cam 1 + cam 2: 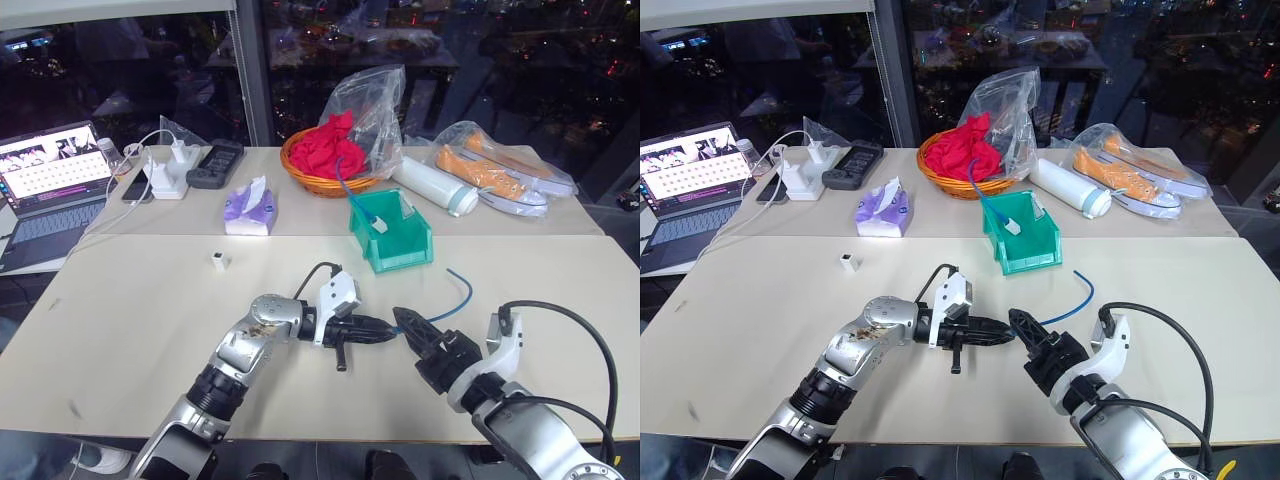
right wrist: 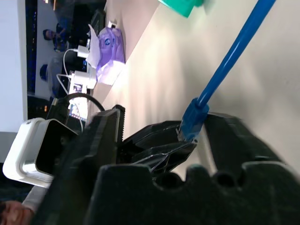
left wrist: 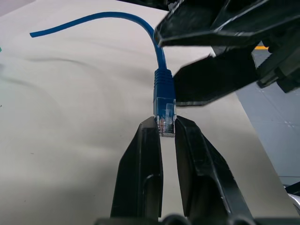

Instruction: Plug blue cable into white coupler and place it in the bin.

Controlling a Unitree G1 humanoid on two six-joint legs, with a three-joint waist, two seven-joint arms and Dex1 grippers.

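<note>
The blue cable (image 1: 455, 290) arches over the table's front half. In the left wrist view its clear plug (image 3: 166, 112) is pinched between the tips of my left gripper (image 3: 166, 124), which is shut on it. My right gripper (image 1: 408, 325) meets it from the right. Its fingers stand apart on either side of the cable's blue boot (image 2: 192, 117), one finger close against it. The white coupler (image 1: 219, 261) stands alone on the table, well to the left of both grippers. The teal bin (image 1: 400, 255) sits beyond the grippers, near the middle of the table.
Another blue cable with a white piece (image 1: 378, 218) lies in the bin. At the back stand an orange basket (image 1: 320, 180) with red cloth, a purple tissue pack (image 1: 250, 212), a white bottle (image 1: 435, 186) and bagged shoes (image 1: 500, 170). A laptop (image 1: 50, 190) and chargers (image 1: 168, 172) are at the far left.
</note>
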